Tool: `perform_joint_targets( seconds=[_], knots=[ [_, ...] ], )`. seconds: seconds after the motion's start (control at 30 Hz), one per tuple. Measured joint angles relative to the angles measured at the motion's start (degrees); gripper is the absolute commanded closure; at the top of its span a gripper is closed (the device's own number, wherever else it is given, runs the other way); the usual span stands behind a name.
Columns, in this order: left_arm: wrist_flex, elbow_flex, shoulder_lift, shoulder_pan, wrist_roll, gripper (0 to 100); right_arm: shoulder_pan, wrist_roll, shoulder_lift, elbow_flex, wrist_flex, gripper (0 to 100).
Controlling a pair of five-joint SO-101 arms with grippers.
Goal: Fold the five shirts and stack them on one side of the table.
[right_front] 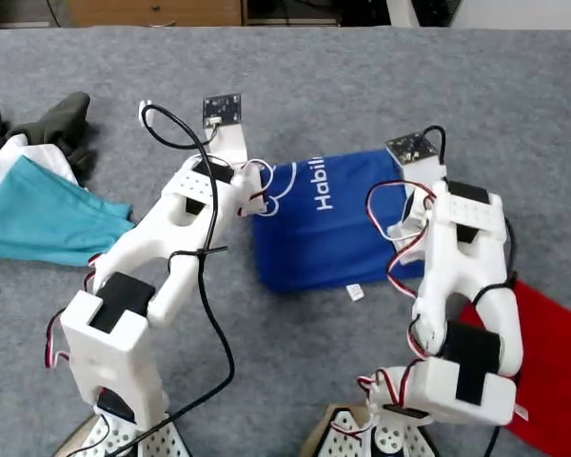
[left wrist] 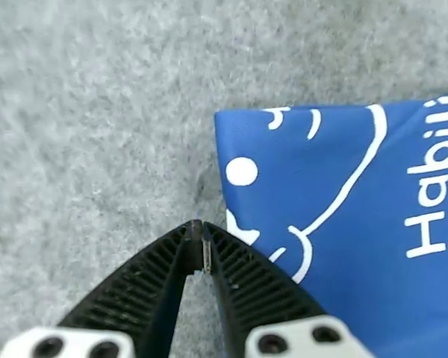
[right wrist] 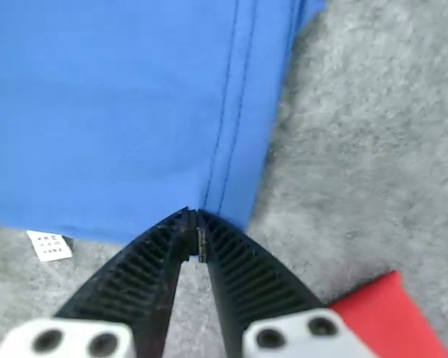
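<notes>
Blue shirt (right_front: 328, 224) lies folded in the middle of the grey worktop (right_front: 362, 86), with one arm at each side of it.

The shirt is a flat, nearly square rectangle, a little tilted in the high view. Its white lettering runs toward the top of the frame, and a small white label (right_front: 355, 292) sticks out at its lower edge. The left pincer (left wrist: 198, 235) is clenched, tips together, just at the shirt's left corner. The right pincer (right wrist: 193, 222) is also clenched, over the hem near the shirt's right lower corner; I cannot tell if cloth is caught between the tips. At the left edge of the frame a teal shirt (right_front: 48, 214), a white shirt (right_front: 5, 162) and a dark shirt (right_front: 62, 124) lie crumpled together. A red shirt (right_front: 552, 371) lies in the lower right, partly under the right arm.
</notes>
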Motion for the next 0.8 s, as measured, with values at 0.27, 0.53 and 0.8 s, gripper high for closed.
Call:
perform_joint_targets(
  seconds=[0.27, 0.53, 0.8],
  knots=[
    [0.0, 0.0, 0.0, 0.0, 0.0, 98, 0.0, 0.0, -16.4, 10.3, -4.9, 99.0],
    [0.0, 0.0, 0.0, 0.0, 0.0, 98, 0.0, -0.1, -21.3, 15.3, -10.7, 99.0],
    [0.0, 0.0, 0.0, -0.4, 0.0, 98, 0.0, -0.1, -21.2, 15.6, -11.9, 99.0]
  ],
)
